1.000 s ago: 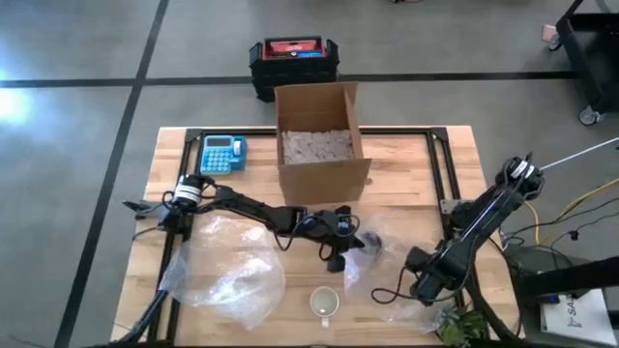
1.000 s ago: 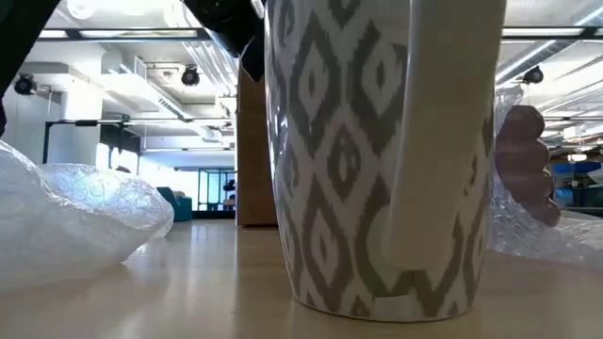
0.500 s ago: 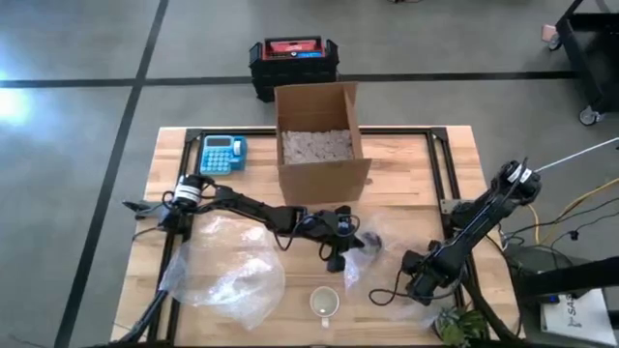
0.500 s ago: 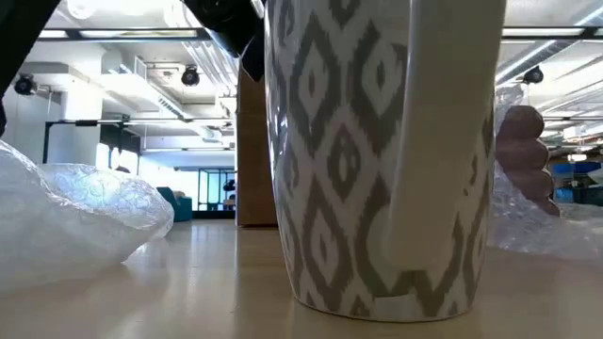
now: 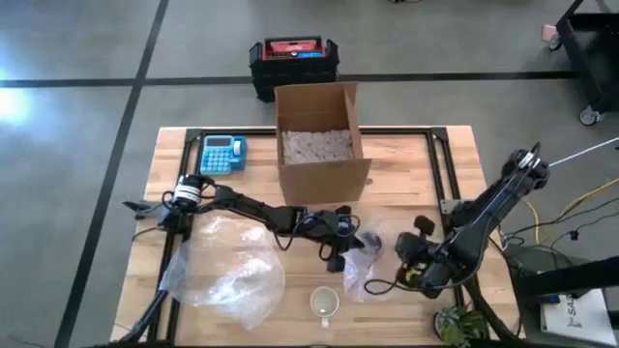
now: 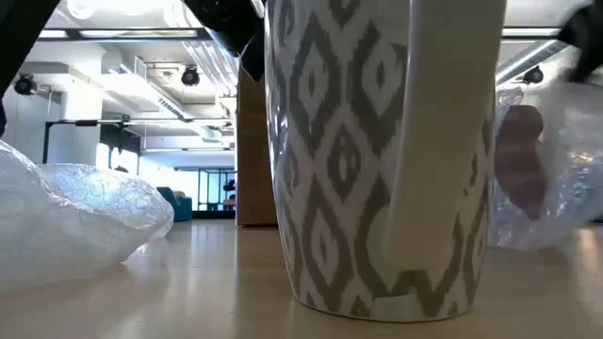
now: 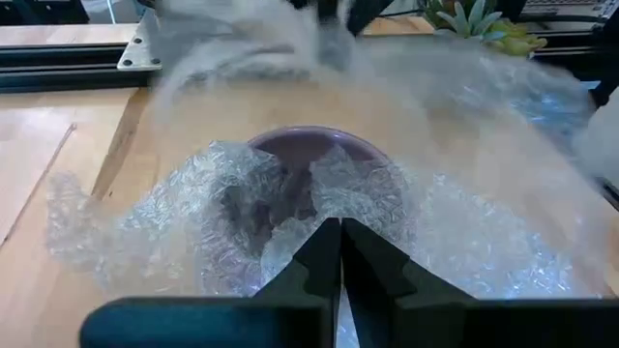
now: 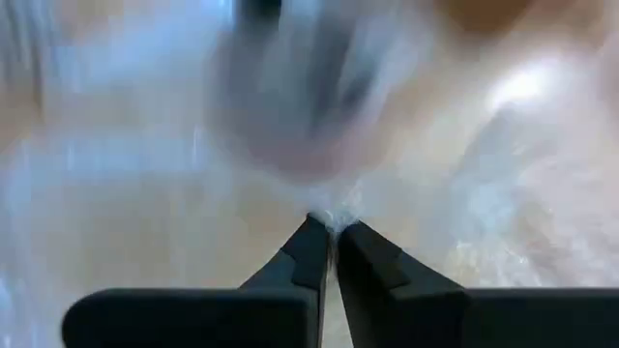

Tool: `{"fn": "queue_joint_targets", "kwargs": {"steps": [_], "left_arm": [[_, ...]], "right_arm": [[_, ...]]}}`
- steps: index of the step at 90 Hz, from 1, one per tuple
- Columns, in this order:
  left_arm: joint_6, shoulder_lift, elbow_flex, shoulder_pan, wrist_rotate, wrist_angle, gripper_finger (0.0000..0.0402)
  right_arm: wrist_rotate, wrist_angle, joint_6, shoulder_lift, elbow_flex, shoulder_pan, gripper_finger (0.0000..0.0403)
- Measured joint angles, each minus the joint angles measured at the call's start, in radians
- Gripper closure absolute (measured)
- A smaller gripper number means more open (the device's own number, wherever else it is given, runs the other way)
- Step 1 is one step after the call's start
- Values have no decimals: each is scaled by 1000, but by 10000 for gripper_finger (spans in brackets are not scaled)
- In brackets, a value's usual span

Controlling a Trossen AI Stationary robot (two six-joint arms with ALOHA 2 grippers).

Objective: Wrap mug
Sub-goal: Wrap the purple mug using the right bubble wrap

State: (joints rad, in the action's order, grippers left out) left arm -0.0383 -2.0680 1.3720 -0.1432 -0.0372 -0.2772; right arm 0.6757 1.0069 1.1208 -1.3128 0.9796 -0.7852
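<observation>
The left gripper (image 7: 338, 237) has its fingers pressed together on a fold of the bubble wrap (image 7: 290, 208) that lies around a purple mug (image 7: 309, 159), near the middle of the table (image 5: 406, 159) toward its front. The right gripper (image 8: 332, 232) is likewise clamped on an edge of the same sheet, on the mug's far side from the left one, with the wrap lifted and blurred in its view. In the low view the purple mug (image 6: 520, 160) shows through the plastic. Just in front stands a patterned mug (image 5: 325, 303), upright near the front edge. A second, larger sheet of bubble wrap (image 5: 227, 271) lies on the left. Behind are an open cardboard box (image 5: 319, 145) and a blue calculator (image 5: 222, 153).
</observation>
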Motion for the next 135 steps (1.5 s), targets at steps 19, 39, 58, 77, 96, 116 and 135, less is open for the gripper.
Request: {"fn": "queue_joint_targets", "kwargs": {"steps": [19, 39, 58, 77, 96, 116, 135], "left_arm": [[-1, 0, 0, 0, -5, 11, 402], [-1, 4, 0, 0, 3, 9, 402], [-5, 88, -2, 0, 2, 104, 402], [17, 185, -2, 0, 39, 172, 402], [128, 158, 0, 31, 191, 109, 402], [78, 75, 0, 118, 134, -51, 402], [84, 55, 0, 93, -43, -24, 402]], "right_arm": [[64, -295, -218, -48, -78, 107, 401], [76, -402, -266, -130, -107, 207, 400], [15, -383, -248, -136, -112, 209, 400], [16, -393, -232, -148, -113, 210, 400], [23, -407, -258, -151, -113, 210, 400], [23, -416, -260, -151, -113, 210, 400], [23, -421, -268, -151, -113, 210, 400]]}}
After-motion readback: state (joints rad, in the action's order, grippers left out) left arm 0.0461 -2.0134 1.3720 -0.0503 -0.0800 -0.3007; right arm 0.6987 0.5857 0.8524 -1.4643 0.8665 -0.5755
